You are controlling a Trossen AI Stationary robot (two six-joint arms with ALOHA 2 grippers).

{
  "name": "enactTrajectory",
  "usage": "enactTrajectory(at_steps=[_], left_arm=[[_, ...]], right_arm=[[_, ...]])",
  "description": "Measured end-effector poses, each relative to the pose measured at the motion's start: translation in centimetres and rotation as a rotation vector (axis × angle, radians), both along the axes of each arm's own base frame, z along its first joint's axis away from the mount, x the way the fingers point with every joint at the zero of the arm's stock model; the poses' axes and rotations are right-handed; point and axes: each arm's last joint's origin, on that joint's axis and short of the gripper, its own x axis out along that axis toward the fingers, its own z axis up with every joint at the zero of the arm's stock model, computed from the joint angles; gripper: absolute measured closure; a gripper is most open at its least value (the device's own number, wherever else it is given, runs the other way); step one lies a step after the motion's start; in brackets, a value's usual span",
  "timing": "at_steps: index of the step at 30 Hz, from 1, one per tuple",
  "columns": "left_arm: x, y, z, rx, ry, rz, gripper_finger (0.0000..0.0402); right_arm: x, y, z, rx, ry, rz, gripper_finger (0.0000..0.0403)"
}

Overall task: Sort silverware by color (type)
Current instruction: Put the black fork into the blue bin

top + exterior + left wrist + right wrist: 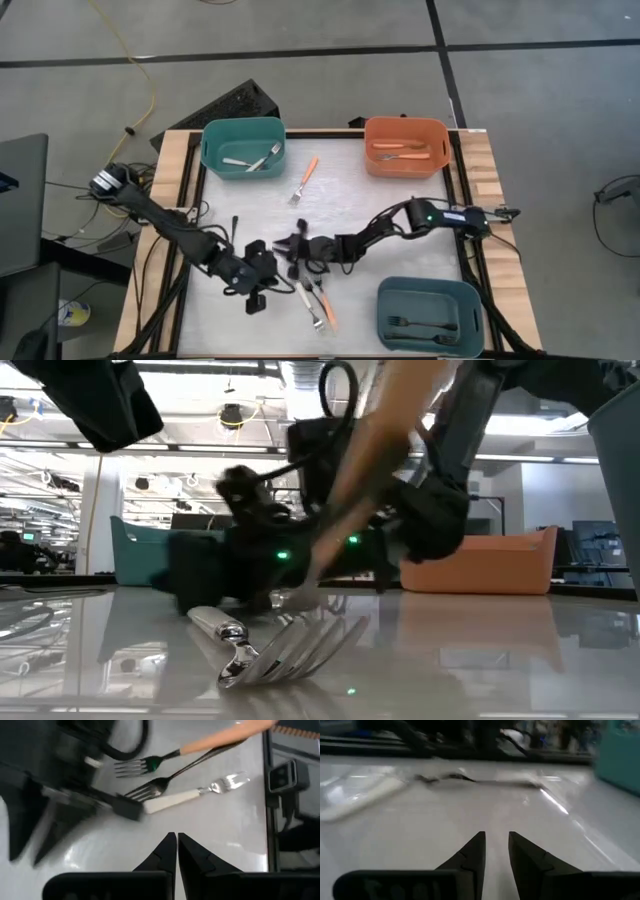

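Three forks lie together near the table's near middle: one orange-handled, one all black, one white-handled. The white-handled fork points its tines at the near edge. Another orange-handled fork lies alone farther back. My left gripper is shut, just left of the three forks. My right gripper is open by a narrow gap, low over bare table just behind them. It faces the white handle and the black fork and touches neither.
A teal bin at the far left holds white-handled forks. An orange bin at the far right holds orange-handled forks. A blue-grey bin at the near right holds black forks. Cables hang beside the left arm. The table's middle has both grippers over it.
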Motion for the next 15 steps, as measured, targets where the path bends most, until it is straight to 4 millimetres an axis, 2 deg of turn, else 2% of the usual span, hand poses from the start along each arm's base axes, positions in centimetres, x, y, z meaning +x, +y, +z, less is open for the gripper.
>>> enactTrajectory(at_steps=[2, 3, 6, 9, 12, 15], left_arm=[[0.1, -0.1, 0.0, -0.039, 0.023, -0.015, 0.0401], [0.0, -0.2, 0.0, -0.039, 0.025, -0.024, 0.0401], [-0.3, -0.4, -0.1, 0.011, 0.017, -0.036, 0.0401], [-0.6, -0.5, 0.0, 0.064, 0.016, -0.046, 0.0401], [-0.9, -0.4, 0.1, 0.137, 0.009, -0.089, 0.0401], [-1.2, -0.3, 0.9, 0.194, -0.043, -0.119, 0.0401]], right_arm=[[1.1, 0.3, 0.0, -0.071, -0.002, 0.021, 0.0295], [1.6, 0.4, -0.1, -0.053, -0.011, 0.018, 0.0295], [3.5, 0.6, 0.7, 0.135, -0.098, -0.028, 0.0295], [5.7, 0.3, 2.4, 0.303, -0.134, -0.072, 0.0295], [7.2, 0.4, 5.4, 0.334, -0.065, -0.075, 0.0295], [7.6, 0.1, 9.7, 0.342, -0.045, -0.038, 0.0295]])
